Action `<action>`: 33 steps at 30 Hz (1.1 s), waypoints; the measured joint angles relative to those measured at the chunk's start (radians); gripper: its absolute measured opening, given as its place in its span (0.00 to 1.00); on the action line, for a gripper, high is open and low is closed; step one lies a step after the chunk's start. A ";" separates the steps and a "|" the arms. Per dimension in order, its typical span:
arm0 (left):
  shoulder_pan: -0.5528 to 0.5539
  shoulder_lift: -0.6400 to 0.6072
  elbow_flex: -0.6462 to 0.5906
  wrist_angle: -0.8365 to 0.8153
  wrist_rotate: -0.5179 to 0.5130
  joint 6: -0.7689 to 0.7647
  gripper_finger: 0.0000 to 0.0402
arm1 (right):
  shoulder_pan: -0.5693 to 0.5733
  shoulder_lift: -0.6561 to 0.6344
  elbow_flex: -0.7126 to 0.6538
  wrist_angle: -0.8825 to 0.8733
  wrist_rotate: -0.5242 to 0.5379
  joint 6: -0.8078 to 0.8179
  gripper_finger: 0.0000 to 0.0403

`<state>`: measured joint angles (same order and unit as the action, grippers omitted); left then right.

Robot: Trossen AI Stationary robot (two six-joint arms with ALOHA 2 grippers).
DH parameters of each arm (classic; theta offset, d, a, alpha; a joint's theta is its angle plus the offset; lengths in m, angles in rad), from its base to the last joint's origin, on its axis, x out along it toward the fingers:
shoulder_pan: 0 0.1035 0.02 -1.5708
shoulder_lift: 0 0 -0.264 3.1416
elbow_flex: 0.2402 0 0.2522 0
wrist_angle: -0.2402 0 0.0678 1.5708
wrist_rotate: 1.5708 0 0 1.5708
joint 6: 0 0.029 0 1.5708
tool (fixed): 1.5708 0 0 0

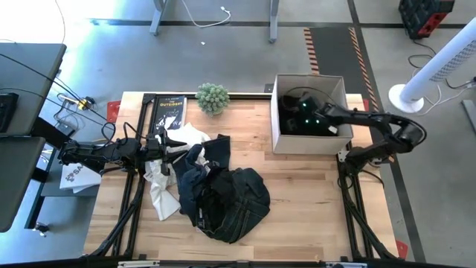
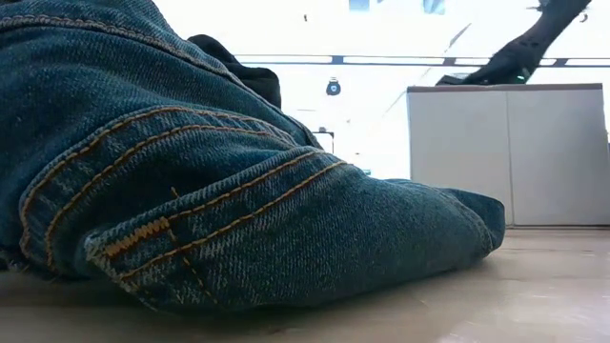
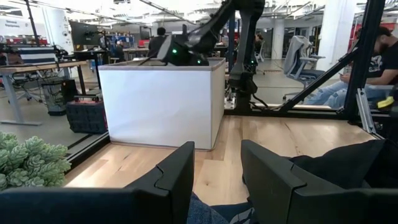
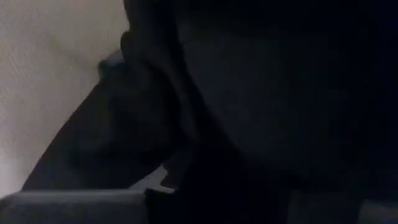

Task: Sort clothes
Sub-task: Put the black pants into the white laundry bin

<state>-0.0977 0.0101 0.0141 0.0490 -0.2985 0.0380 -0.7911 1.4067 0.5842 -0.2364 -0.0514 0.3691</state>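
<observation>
Inside the box (image 1: 277,112), right gripper (image 1: 303,119) state unclear; left gripper (image 1: 172,141) open over clothes (image 1: 223,195).

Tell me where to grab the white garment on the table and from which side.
Grip the white garment at its free end trailing toward the table's front-left, coming straight down from above. There the cloth lies bare on the wood, while its other side is tucked under the dark denim pile. The left gripper is closest; the right gripper is in the white box.

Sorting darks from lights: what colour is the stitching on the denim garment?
Orange-tan stitching on the blue denim garment, seen best in the low view.
</observation>
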 joint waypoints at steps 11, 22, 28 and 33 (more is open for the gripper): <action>0.000 0.000 0.000 -0.001 0.000 0.000 0.33 | -0.004 -0.068 0.465 -0.520 0.121 -0.100 0.29; 0.000 0.000 0.000 0.000 0.000 0.000 0.33 | 0.448 -0.173 0.733 -0.389 0.355 -0.198 0.29; 0.000 0.000 0.000 0.000 0.000 0.000 0.33 | 0.768 -0.121 0.535 0.112 0.243 -0.299 0.29; 0.000 0.000 0.000 0.000 0.000 0.000 0.33 | 0.922 0.040 0.431 0.492 0.117 -0.299 0.29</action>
<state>-0.0975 0.0101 0.0142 0.0490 -0.2989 0.0380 0.1313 1.4466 1.0148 0.2555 0.0656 0.0700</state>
